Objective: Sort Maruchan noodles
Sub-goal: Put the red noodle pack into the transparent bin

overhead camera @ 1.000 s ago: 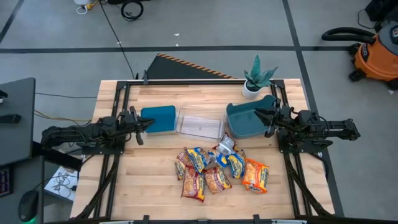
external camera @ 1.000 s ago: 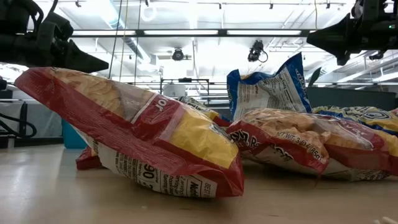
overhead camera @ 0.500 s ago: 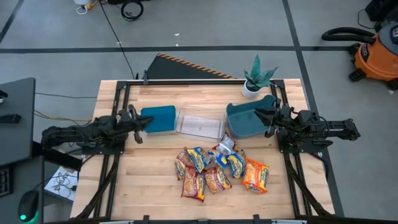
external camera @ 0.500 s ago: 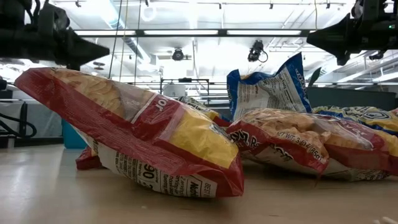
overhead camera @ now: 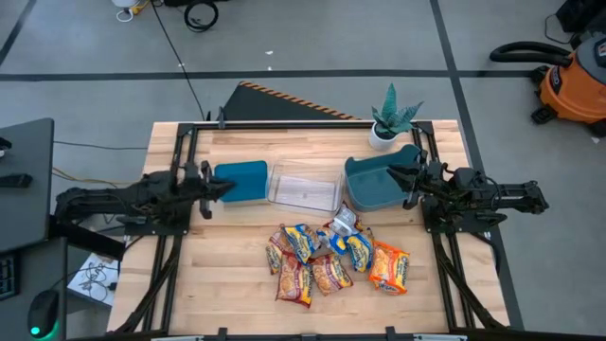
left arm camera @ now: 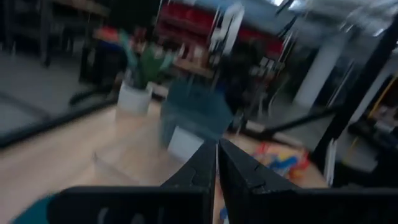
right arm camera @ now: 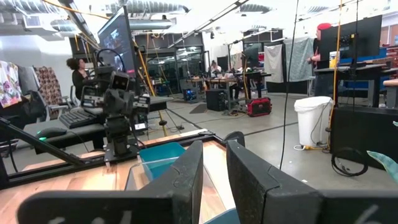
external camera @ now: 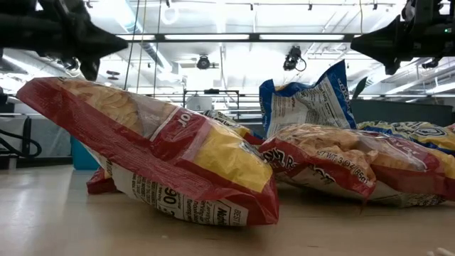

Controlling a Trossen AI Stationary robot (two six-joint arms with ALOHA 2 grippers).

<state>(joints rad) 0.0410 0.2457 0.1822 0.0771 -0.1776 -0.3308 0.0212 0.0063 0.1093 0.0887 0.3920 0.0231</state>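
Right now I see my left gripper [overhead camera: 225, 186] held above the table's left side, its tip over the near edge of the blue bin [overhead camera: 242, 180]. In the left wrist view its fingers [left arm camera: 202, 168] are almost together, only a thin slit between them, and they hold nothing. Just past that gripper, further toward the middle, sits the clear bin [overhead camera: 305, 187], touching the blue one on its side.

The Maruchan noodles [overhead camera: 333, 260] lie in a loose heap on the wood, ahead of and below both grippers toward the table's front edge, well apart from either set of fingers. From the low view a red packet [external camera: 153, 160] leans at the front, a blue packet [external camera: 307, 98] stands up behind it, and another red packet [external camera: 341, 165] lies beside them. An orange packet [overhead camera: 388, 268] rests at the heap's right end, nearest my right arm's side.

My right gripper [overhead camera: 397, 176] hangs over the teal bin [overhead camera: 373, 184], empty, its fingers [right arm camera: 185, 180] parted by a narrow gap. A potted plant [overhead camera: 391, 118] stands at the back beyond it.
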